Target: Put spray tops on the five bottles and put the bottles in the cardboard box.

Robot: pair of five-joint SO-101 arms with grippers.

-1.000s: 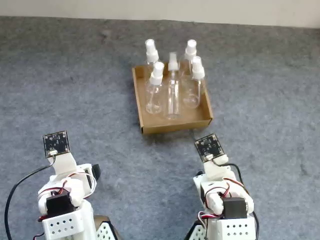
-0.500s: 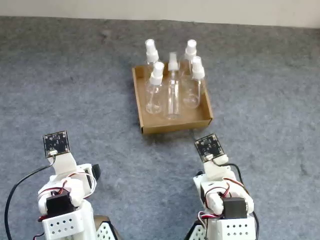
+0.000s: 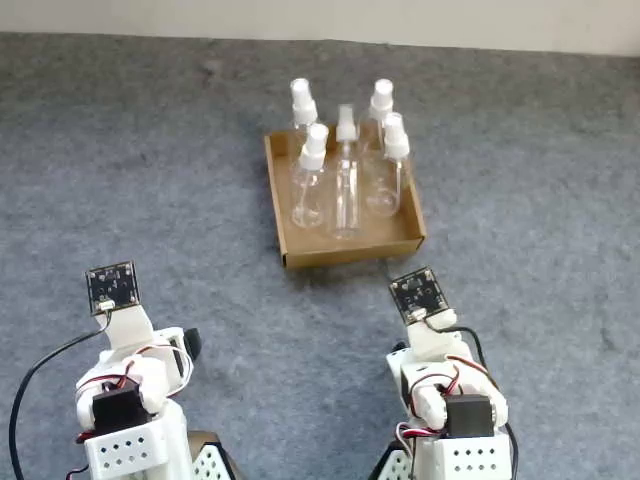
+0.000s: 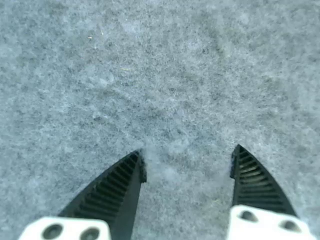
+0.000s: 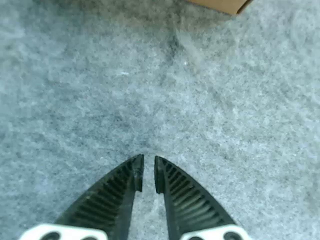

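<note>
Bottles (image 3: 346,195), high view: five clear bottles stand upright inside the cardboard box (image 3: 350,252), which lies on the grey felt surface (image 3: 150,180) toward the far middle of the table. Each bottle carries a white spray top (image 3: 316,140), five tops in all. Two bottles stand at the far wall of the box, one to each side. Two more stand in front of those, and the fifth stands in the middle at the front. The box is a shallow open tray, and it contains the bottles alone. The left arm (image 3: 130,385) and the right arm (image 3: 445,390) sit at the near edge, both well apart from the box, with the right arm the nearer of the two to the front wall of the box.

Left wrist view: the left gripper (image 4: 189,151) hangs over bare felt with its two black ribbed fingers spread wide, nothing between them.

Right wrist view: the right gripper (image 5: 148,159) hangs over the felt with its fingertips drawn together to a thin slit, gripping nothing. One brown corner of the cardboard box (image 5: 220,4) shows beyond the fingertips, apart from them.
</note>
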